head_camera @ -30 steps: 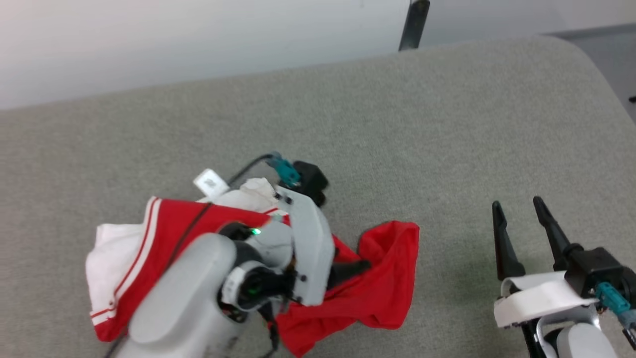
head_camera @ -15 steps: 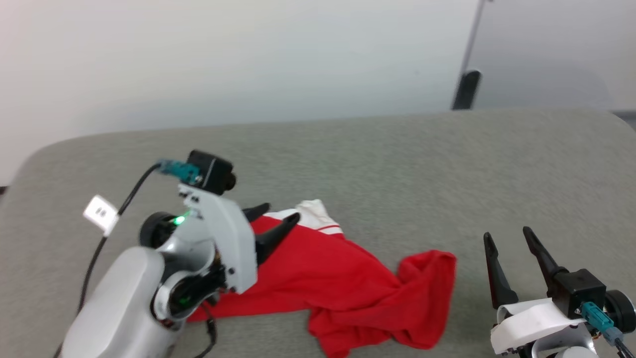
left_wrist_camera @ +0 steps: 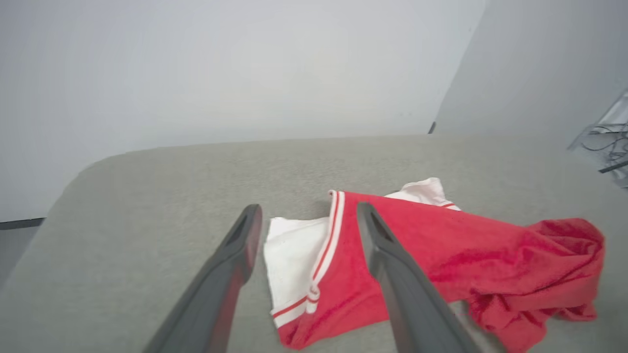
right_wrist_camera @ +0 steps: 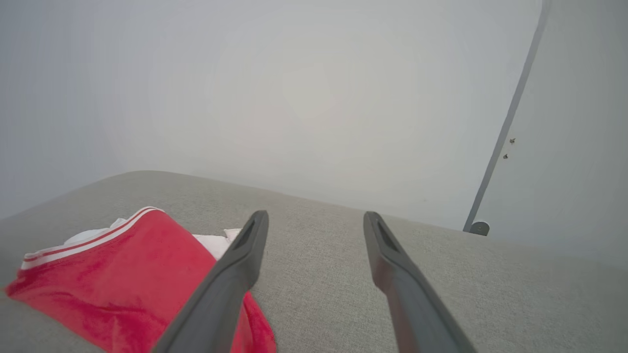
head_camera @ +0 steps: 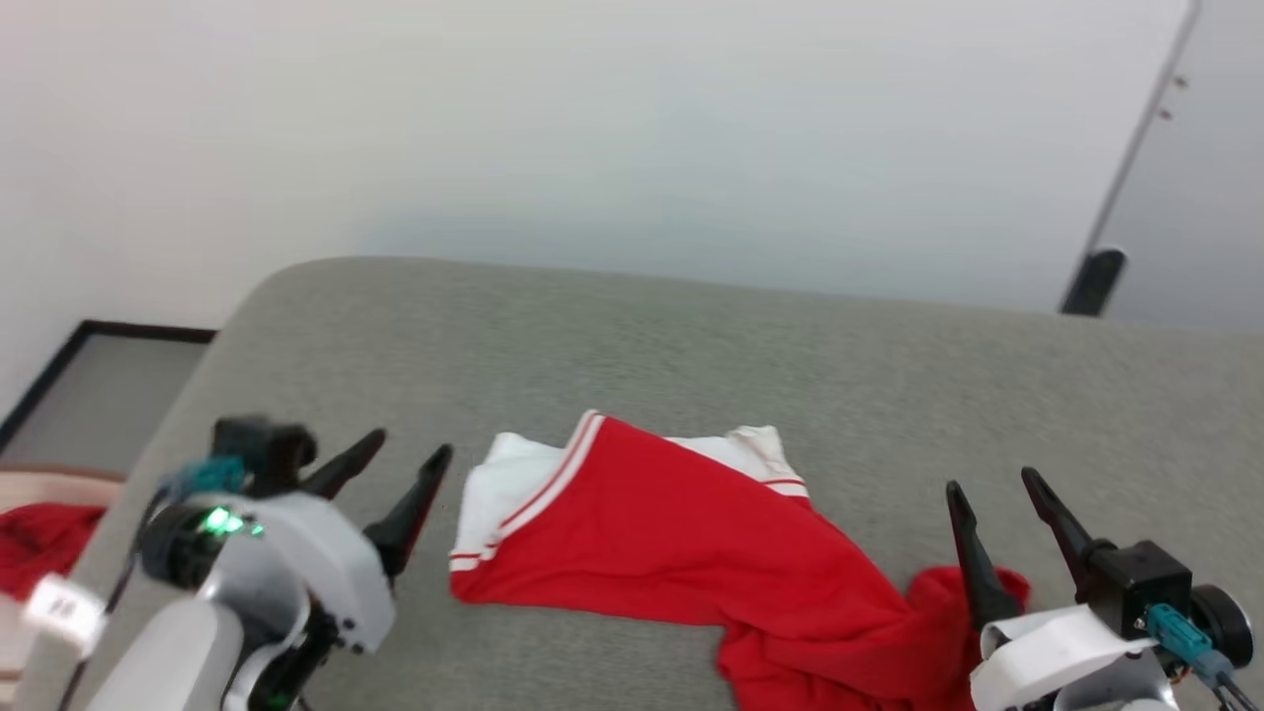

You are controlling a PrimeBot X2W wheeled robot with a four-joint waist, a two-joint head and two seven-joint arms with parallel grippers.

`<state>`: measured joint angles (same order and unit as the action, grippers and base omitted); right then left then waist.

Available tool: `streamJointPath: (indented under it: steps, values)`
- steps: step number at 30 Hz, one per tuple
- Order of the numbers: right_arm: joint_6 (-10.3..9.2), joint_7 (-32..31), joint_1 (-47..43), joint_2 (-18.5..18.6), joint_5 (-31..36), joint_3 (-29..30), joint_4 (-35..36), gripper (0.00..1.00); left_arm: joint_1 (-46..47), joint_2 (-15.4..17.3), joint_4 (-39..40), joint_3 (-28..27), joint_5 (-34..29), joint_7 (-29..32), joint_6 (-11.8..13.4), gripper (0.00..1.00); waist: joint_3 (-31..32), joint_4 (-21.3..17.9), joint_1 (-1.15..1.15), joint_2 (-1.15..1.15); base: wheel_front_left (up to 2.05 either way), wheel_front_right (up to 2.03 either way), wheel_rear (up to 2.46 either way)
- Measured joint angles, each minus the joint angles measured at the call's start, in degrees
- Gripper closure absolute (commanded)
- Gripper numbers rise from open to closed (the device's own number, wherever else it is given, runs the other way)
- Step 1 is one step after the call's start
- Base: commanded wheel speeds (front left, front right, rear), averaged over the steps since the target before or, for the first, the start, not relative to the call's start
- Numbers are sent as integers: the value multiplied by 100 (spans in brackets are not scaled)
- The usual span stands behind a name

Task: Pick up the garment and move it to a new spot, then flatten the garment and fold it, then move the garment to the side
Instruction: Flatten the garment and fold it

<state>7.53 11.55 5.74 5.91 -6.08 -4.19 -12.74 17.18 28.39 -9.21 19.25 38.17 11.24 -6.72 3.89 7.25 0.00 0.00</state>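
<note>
Grey and felt-like, the tabletop (head_camera: 691,346) stands before a pale bare wall (head_camera: 592,128), and the garment (head_camera: 671,533) lies on its near half, between the two grippers. Its long axis runs crosswise in the head view, from the robot's left and slightly farther away down to the right and nearer. The left end is the flatter one: a white sleeve (head_camera: 499,489) with red-and-white striped trim (head_camera: 553,474), spread toward the left gripper (head_camera: 413,441). A second bit of white (head_camera: 755,444) peeks over the far edge. Toward the right the red cloth narrows and bunches into a crumpled heap (head_camera: 948,592).

That heap is hard to read — one finger of the right gripper (head_camera: 989,479) crosses in front of it, and the head view's bottom edge cuts off its near part. Whether the finger touches the cloth cannot be told. The right fingers stand apart, holding nothing; in the right wrist view they point over bare tabletop, with the garment (right_wrist_camera: 122,274) off to that view's left.

The left fingers are also spread and hold nothing — just beside the sleeve end, with a strip of grey between in the head view. In the left wrist view they frame the striped trim (left_wrist_camera: 331,235).

Off the tabletop at the head view's left edge lies a blurred patch of red cloth (head_camera: 39,553), cut off by the frame.
</note>
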Motion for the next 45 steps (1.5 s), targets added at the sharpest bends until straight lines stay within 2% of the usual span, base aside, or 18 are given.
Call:
streamJointPath:
  steps: [4, 12, 17, 23, 29, 35, 38, 45]
  values:
    - [0, -51, -79, 14, -57, -47, 11, 0, -305, 67, -160, -30, -320, -656, 77, 0, 95, 300, 0, 0, 0, 0, 0]
    - [0, -327, -114, 103, -269, -176, -5, 0, -922, 23, -370, -364, -564, -1738, 617, 0, 238, 867, 0, 0, 0, 0, 0]
    - [0, -1049, 19, 382, -734, -355, -36, 0, -1298, -36, -400, -660, -433, -2123, 884, 0, 275, 1208, 0, 0, 0, 0, 0]
    - [0, -2291, 551, 1036, -1355, -537, -87, 0, -1614, -165, -219, -753, -376, -2312, 1057, 0, 232, 1623, 0, 0, 0, 0, 0]
    - [0, -3563, 1451, 1658, -1679, -646, -301, 0, -1692, -487, -70, -782, -296, -2474, 1125, 0, -91, 1890, 0, 0, 0, 0, 0]
    - [0, -4635, 2132, 1980, -1916, -865, -777, 0, -1538, -879, -100, -688, -342, -2584, 1109, 0, -609, 2041, 0, 0, 0, 0, 0]
    - [0, -5215, 2439, 1975, -2125, -996, -1071, 0, -1391, -1096, -156, -637, -399, -2597, 1059, 0, -926, 2138, 0, 0, 0, 0, 0]
    - [0, -5747, 2747, 1916, -2348, -1295, -1438, 0, -1190, -1367, -296, -592, -483, -2622, 938, 0, -1334, 2300, 0, 0, 0, 0, 0]
